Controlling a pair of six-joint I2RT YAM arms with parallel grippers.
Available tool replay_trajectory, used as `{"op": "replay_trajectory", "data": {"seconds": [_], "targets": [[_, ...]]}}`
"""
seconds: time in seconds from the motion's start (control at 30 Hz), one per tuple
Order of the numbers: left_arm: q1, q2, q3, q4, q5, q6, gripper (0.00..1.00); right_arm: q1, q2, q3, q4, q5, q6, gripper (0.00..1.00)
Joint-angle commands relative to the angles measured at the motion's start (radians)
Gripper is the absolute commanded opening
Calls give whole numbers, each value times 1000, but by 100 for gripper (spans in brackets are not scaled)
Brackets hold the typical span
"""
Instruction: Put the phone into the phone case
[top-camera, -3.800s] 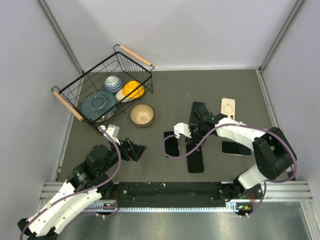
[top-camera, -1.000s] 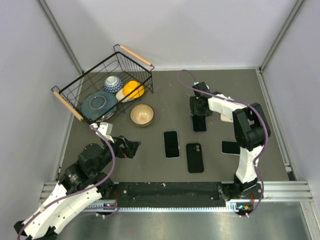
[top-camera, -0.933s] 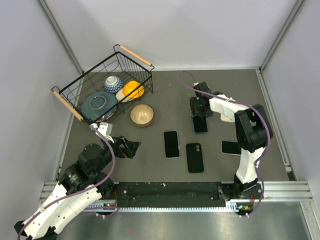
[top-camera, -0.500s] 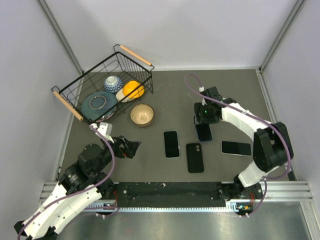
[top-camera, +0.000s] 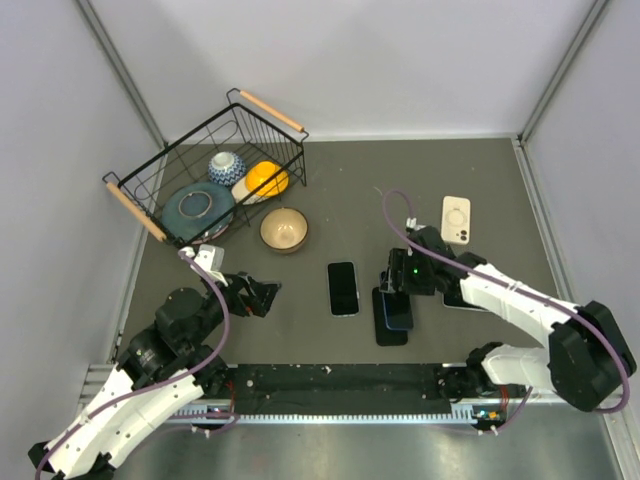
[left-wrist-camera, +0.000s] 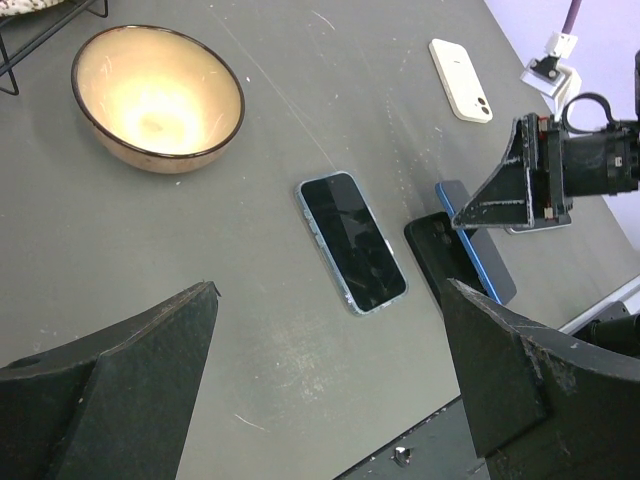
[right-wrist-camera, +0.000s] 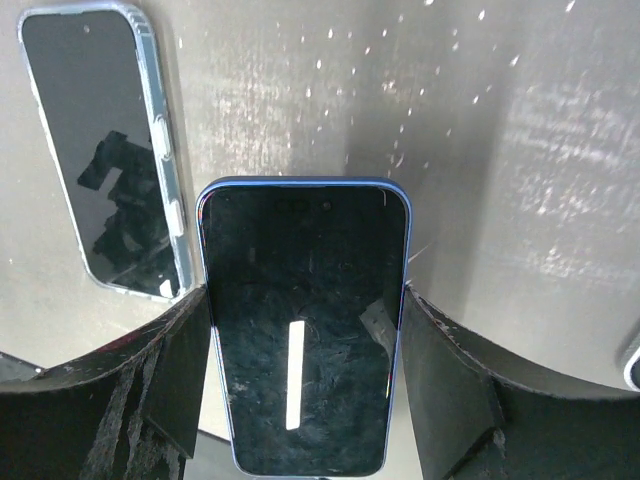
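My right gripper (top-camera: 399, 290) is shut on a blue phone (top-camera: 397, 312), screen up, gripped by its long sides. In the right wrist view the phone (right-wrist-camera: 300, 280) fills the space between the fingers (right-wrist-camera: 175, 370). It hangs just over the upper part of the black phone case (top-camera: 390, 334), which lies flat near the front edge. The left wrist view shows the case (left-wrist-camera: 437, 247) with the blue phone (left-wrist-camera: 482, 262) overlapping its right side. My left gripper (top-camera: 268, 295) stands open and holds nothing, well to the left of both.
A phone in a clear case (top-camera: 343, 287) lies just left of the black case. A white case (top-camera: 456, 218) lies at the back right, a dark phone (top-camera: 466, 299) under my right arm. A tan bowl (top-camera: 284, 229) and a wire basket (top-camera: 160, 232) of dishes sit at the left.
My right arm has carried the blue phone from the back middle of the table toward the front, to above the black case. The left arm has drawn back and up a little.
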Motion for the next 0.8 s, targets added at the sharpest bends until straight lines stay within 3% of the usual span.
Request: {"op": "replay_trajectory", "data": {"seconds": [0.0, 0.77], "targets": [[2, 8, -5, 44, -12, 7, 99, 40, -82, -46, 134, 0, 140, 37], [0, 19, -13, 59, -1, 8, 99, 180, -51, -97, 129, 181, 182, 40]]}}
